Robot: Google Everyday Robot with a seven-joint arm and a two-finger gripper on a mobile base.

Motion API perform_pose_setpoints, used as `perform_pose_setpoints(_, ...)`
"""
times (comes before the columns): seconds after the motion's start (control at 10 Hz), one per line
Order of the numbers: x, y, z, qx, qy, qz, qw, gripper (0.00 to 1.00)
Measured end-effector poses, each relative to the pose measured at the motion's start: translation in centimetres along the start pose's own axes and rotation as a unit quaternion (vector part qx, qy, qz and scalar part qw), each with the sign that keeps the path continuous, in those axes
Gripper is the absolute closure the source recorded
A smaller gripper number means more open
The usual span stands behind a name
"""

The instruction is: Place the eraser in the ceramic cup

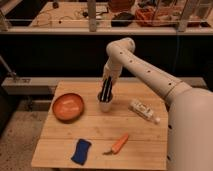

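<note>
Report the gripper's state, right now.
The gripper points down over the mouth of the ceramic cup. Open or closed: cannot be told. Holding anything: cannot be told.

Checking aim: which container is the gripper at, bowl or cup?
The small white ceramic cup at mid-table, right beneath the gripper; the wide orange bowl sits apart beside it.

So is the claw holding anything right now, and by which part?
Cannot tell. The claw points straight down into the mouth of the ceramic cup, and no held thing can be made out there.
</note>
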Motion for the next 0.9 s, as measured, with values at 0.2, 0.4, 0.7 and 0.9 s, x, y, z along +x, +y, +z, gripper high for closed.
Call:
perform_pose_setpoints(0.2, -0.02, 0.02, -0.05, 0.001, 0.002, -0.003, 1.0000, 0.78)
perform_pose_setpoints(0.4, 0.00, 0.10, -0.05, 0.000, 0.003, -0.007, 1.0000, 0.78)
perform_pose_setpoints(0.7, -0.02, 0.10, -0.07, 0.001, 0.003, -0.011, 0.9999, 0.78)
perform_pose_setpoints(0.9, -0.05, 0.12, -0.09, 0.002, 0.002, -0.017, 0.9999, 0.78)
